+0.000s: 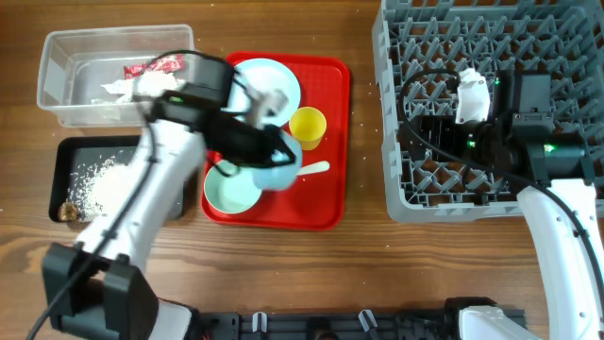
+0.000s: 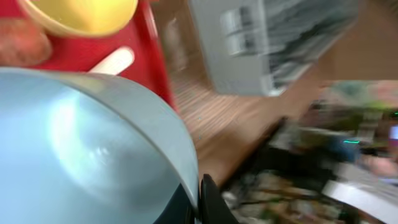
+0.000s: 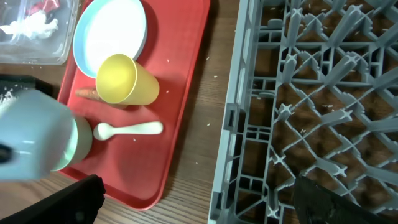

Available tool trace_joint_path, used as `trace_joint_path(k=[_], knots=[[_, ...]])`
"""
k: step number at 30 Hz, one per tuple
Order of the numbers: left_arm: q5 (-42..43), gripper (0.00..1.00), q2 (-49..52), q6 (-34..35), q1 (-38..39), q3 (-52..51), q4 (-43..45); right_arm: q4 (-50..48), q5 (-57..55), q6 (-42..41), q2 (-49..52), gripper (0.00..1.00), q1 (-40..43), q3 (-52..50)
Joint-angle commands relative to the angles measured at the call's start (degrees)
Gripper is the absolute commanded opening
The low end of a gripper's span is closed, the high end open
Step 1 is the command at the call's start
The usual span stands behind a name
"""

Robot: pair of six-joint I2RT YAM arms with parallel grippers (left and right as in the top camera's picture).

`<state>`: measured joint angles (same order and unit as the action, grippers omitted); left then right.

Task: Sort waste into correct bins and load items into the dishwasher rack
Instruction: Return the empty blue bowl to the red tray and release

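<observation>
Left gripper [image 1: 278, 149]: clamped on the rim of the pale blue bowl [image 1: 274, 172]. Two dark fingers show in the left wrist view, at the bottom edge.
Pale blue bowl: over the middle of the red tray [image 1: 326, 200], overlapping the pale green bowl [image 1: 231, 192]. It is blurred in both wrist views and fills the lower left of the left wrist view. It is clear of the tray.
Right gripper [image 3: 196, 202]: fingers wide apart, holding nothing, over the left part of the dishwasher rack [image 1: 389, 113]. Only the dark finger ends show, at the bottom corners of the right wrist view.
Rack: right side of the overhead view, partly covered by the right arm and cut off at the right edge.
Plate [image 1: 281, 80]: top of the red tray, its lower left hidden by the left arm.
Yellow cup [image 1: 308, 126]: just below the plate.
Carrot [image 3: 86, 93]: mostly hidden behind the cup.
White spoon [image 1: 316, 169]: lying on the red tray, right of the held bowl.
Clear tub [image 1: 57, 80]: upper left, holding the red wrapper [image 1: 156, 67] and the tissue [image 1: 121, 90].
Black tray [image 1: 66, 151]: below the tub, right half under the arm, holding the rice grains [image 1: 99, 179] and the brown lump [image 1: 68, 212].
</observation>
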<state>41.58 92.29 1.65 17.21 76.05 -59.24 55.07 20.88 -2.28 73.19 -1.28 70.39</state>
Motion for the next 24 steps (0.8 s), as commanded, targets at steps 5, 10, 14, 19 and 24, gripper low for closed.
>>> trace_joint_path(k=[5, 10, 14, 19, 24], knots=[[-36.22, 0.04, 0.55, 15.21, 23.41, 0.68, 0.5, -0.39, -0.57, 0.61, 0.55, 1.0, 0.24, -0.02], [-44.22, 0.04, 5.64, 16.0, 32.41, 0.68, 2.51, -0.37, -0.57, 0.59, 0.55, 1.0, 0.24, -0.02], [-49.2, 0.04, 12.22, 17.07, 35.15, 0.68, 3.32, -0.17, -0.57, 0.59, 0.55, 1.0, 0.24, -0.02], [-48.98, 0.32, 17.99, 17.35, 35.15, 0.68, 3.89, -0.26, -0.57, 0.59, 0.55, 1.0, 0.24, -0.02], [-43.47, 0.58, 16.63, 17.51, 34.38, 4.04, 2.64, -0.35, -0.57, 0.59, 0.55, 1.0, 0.24, -0.02]])
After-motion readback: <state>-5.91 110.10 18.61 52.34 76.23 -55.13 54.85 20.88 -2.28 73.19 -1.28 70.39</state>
